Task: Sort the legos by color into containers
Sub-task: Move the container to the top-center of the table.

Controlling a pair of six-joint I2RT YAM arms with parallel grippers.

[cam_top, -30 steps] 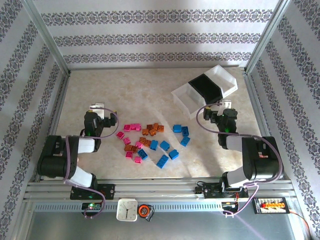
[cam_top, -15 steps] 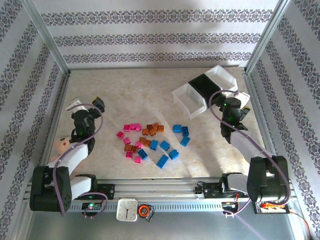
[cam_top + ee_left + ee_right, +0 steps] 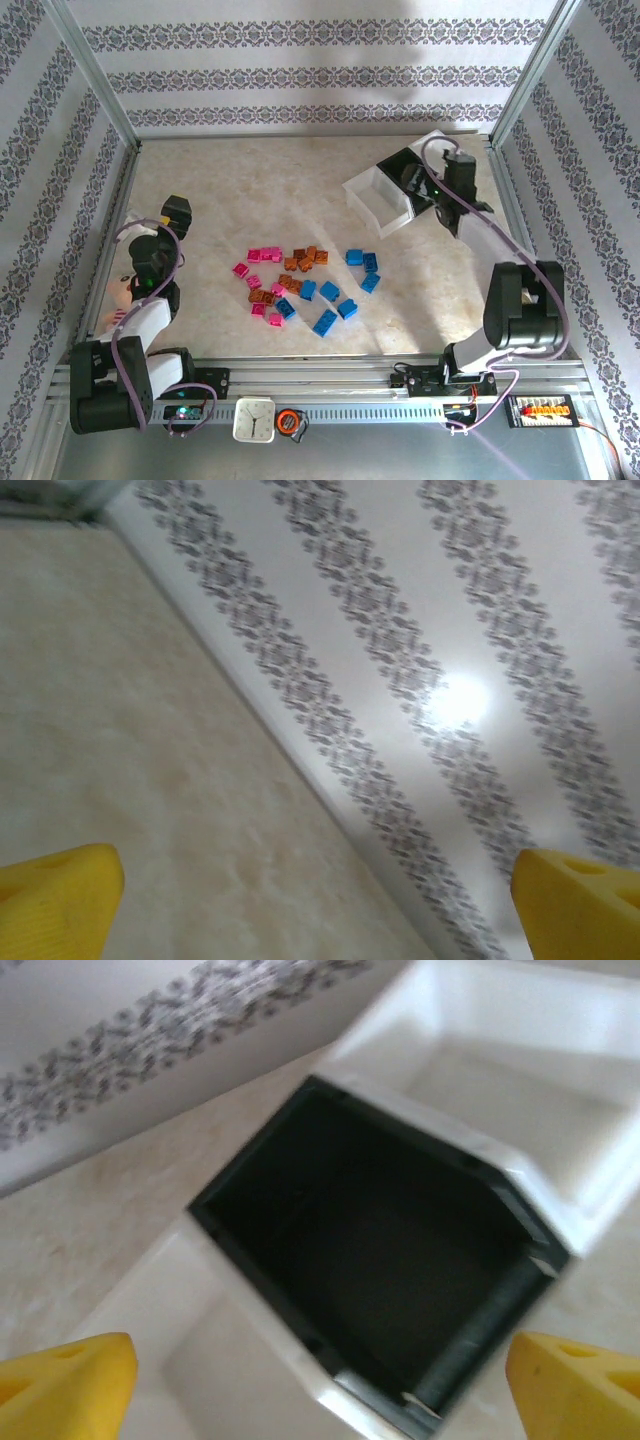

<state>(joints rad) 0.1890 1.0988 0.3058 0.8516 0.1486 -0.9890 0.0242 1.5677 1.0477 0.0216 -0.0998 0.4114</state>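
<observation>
While legos [image 3: 308, 290] show from above, wrist view finds the right hand [image 3: 318, 1385] spread wide above black container [image 3: 400, 1250].

From overhead the place is brightly and evenly lit, a little washed out, with a paler patch of light falling across the back wall [image 3: 320, 70] and onto the table [image 3: 250, 190], and only faint, soft shadows beneath the legos [image 3: 308, 289]. Down at the left wrist the patterned back wall [image 3: 380, 660] is smeared with blur and carries a round white glare spot [image 3: 460, 695]. At the right wrist everything looks soft, the black container [image 3: 400, 1250] sinking into near-featureless dark while the white container [image 3: 520, 1090] beside it is almost blown out.
</observation>
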